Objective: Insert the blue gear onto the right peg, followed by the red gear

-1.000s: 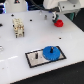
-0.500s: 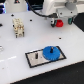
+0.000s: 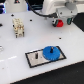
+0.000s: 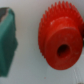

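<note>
The blue gear (image 3: 50, 52) lies flat on the exterior view's right half of the black-framed plate (image 3: 33, 61). It covers the spot of the right peg, and the peg itself shows through the gear's centre hole. The red gear (image 3: 59, 23) rests on the white table at the back right, directly under my gripper (image 3: 60, 18). In the wrist view the red gear (image 4: 60, 39) fills much of the picture, with its centre hole showing. Only one of my fingers appears there, and the exterior view is too blurred to show how the jaws stand.
A pale wooden block piece (image 3: 18, 27) stands at the back left of the table. A short dark pin (image 3: 36, 55) rises from the plate's left half. One of my teal fingers is close beside the red gear. The table's front edge runs just beyond the plate.
</note>
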### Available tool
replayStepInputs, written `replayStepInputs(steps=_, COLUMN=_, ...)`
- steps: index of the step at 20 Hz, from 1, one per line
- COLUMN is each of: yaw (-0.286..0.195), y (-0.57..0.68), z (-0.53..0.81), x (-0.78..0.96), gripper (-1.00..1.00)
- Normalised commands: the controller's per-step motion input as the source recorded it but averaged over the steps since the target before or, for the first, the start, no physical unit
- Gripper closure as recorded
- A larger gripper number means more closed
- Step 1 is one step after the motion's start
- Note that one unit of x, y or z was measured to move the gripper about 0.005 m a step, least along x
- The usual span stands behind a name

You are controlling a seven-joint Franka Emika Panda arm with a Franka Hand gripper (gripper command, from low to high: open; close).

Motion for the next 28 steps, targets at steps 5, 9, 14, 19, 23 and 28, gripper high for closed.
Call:
replayStepInputs(steps=5, yaw=0.0, y=0.0, z=-0.01, x=-0.24, gripper=1.0)
replayStepInputs(steps=9, yaw=0.0, y=0.01, z=0.42, x=0.09, gripper=1.0)
replayStepInputs(steps=14, yaw=0.0, y=-0.08, z=0.57, x=0.31, gripper=1.0)
replayStepInputs(steps=19, yaw=0.0, y=-0.22, z=0.55, x=0.34, gripper=1.0)
replayStepInputs(steps=23, yaw=0.0, y=-0.27, z=0.5, x=0.51, gripper=1.0)
replayStepInputs(steps=28, yaw=0.0, y=-0.32, z=0.51, x=0.64, gripper=1.0)
